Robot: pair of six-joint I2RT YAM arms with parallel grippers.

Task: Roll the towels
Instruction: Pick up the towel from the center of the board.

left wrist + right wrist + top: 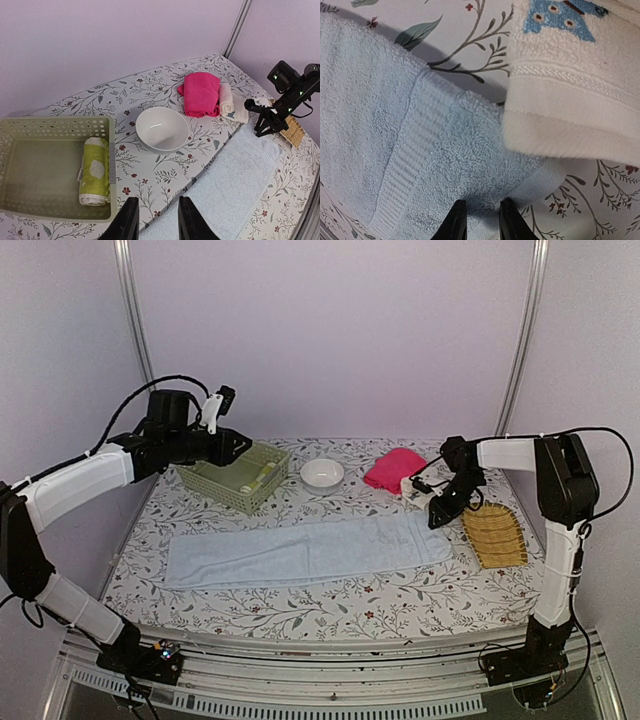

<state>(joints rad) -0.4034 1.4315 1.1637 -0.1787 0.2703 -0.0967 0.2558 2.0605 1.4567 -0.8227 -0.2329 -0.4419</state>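
- Your right gripper (482, 221) is low at the right end of the blue towel (420, 150). Its fingers are drawn close, not yet gripping that towel's corner.
- Just past that corner lies the cream towel (570, 115). It has a blue stitched motif with pale dots, cut off by the frame edge, so you cannot make out what it shows.
- Your left gripper (154, 220) hangs in the air by the basket (55, 131), fingers apart with nothing between them.
- You have one thing in the basket: the green towel (95, 170), rolled, lying against the wall nearest the bowl (162, 128). A small tag on its side is too small to read.
- You will find the bowl on the table (300, 610), between the basket and the pink towel (201, 93).
- The pink towel is folded, and the cream towel touches its right side.
- The blue towel lies flat and unrolled, stretched left to right across the middle of the table.
- Your tray (494, 535) sits at the right, just beside the blue towel's end.
- Your count: four towels, one basket, one bowl, one tray.
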